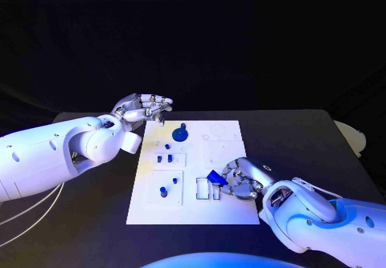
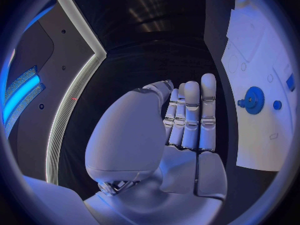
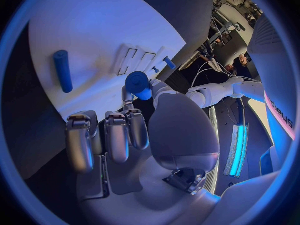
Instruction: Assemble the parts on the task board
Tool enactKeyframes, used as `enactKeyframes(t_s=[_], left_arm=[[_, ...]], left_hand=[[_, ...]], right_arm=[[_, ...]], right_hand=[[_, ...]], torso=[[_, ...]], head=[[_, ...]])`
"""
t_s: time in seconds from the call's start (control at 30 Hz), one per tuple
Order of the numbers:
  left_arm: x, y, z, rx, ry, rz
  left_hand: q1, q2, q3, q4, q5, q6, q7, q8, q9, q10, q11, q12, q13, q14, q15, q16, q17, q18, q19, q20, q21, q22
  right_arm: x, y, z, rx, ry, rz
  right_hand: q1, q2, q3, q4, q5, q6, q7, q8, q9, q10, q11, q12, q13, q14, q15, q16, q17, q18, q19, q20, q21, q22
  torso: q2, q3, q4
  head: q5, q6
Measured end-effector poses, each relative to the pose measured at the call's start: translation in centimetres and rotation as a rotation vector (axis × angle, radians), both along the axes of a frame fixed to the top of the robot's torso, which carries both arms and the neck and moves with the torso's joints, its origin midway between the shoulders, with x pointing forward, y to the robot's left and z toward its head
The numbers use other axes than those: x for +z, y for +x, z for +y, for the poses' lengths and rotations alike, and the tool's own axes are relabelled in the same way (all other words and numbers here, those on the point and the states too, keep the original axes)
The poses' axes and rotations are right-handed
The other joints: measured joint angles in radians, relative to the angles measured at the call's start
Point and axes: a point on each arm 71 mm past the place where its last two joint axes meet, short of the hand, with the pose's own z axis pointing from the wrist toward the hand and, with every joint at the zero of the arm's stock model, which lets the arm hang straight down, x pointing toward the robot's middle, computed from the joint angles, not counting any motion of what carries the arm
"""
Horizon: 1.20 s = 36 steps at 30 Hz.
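Head view, from the left: the left hand hangs off the board's far-left corner, over bare table, fingers curled loosely in with nothing in them. In the left wrist view those fingers lie side by side, part-folded over an empty palm.

Next across, on the board, sits the gear near the far edge, just beside that hand. Nearer the robot are two small recessed plates, each with short blue pegs standing in it.

Further right, the slotted plate sits on the board's near half. The right hand is right above it, pinching a blue part at its fingertips, the part's low end just over the slots. In the right wrist view the part juts out from between thumb and finger, with the slots just beyond it. A loose blue cylinder lies flat on the board, well apart from the slots.

The move, I judge, turns on lining the part's long axis with a slot and pressing straight down; whether it is already lined up I cannot tell. The right hand is plainly the nearer. Open board lies to the right and far side for drawing back.
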Motion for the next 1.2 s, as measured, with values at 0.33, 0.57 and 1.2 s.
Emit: enactKeyframes(t_s=[0.33, 0.57, 1.2], left_arm=[[0.0, -0.1, -0.1, -0.004, -0.002, 0.0], [0.0, -0.1, -0.2, -0.006, -0.002, 0.0], [0.0, -0.1, -0.1, -0.007, -0.002, 0.001]], left_hand=[[0.0, 0.0, 0.003, 0.003, 0.0, 0.0, 0.0, 0.0, 0.0, 0.0, 0.0, 0.0, 0.0, 0.0, 0.0, 0.0, 0.0, 0.0, 0.0, 0.0, 0.0, -0.001], [0.0, 0.0, 0.003, 0.003, 0.0, 0.0, 0.0, 0.0, 0.0, 0.0, 0.0, 0.0, 0.0, 0.0, 0.0, 0.0, 0.0, 0.0, 0.0, 0.0, 0.0, -0.001], [0.0, 0.0, 0.003, 0.003, 0.0, 0.0, 0.0, 0.0, 0.0, 0.0, 0.0, 0.0, 0.0, 0.0, 0.0, 0.0, 0.0, 0.0, 0.0, 0.0, 0.0, -0.001]], right_arm=[[-1.1, 0.3, 2.0, 0.044, -0.004, 0.078], [-1.6, 0.6, 2.6, 0.053, -0.015, 0.104], [-2.1, 0.8, 2.9, 0.068, -0.064, 0.135]], right_hand=[[-0.047, 0.047, 0.001, -0.001, -0.017, 0.005, 0.005, 0.0, 0.0, 0.0, 0.0, 0.007, 0.0, 0.0, 0.0, 0.0, 0.0, 0.0, 0.0, 0.0, 0.0, 0.0], [-0.077, 0.066, 0.001, -0.001, -0.028, 0.007, 0.007, 0.007, 0.0, 0.0, 0.0, 0.018, 0.0, 0.0, 0.0, 0.0, 0.0, 0.0, -0.003, -0.004, 0.0, 0.001], [-0.228, 0.06, -0.047, -0.009, -0.029, 0.069, -0.048, 0.044, 0.015, -0.007, -0.007, 0.029, 0.0, 0.004, -0.004, 0.0, 0.0, 0.0, 0.0, -0.007, 0.0, 0.0]], torso=[[0.001, -0.0002, 0.0006], [0.001, -0.0001, 0.0003], [0.001, 0.001, -0.0009]], head=[[0.006, -0.004], [0.01, -0.005], [0.018, -0.011]])
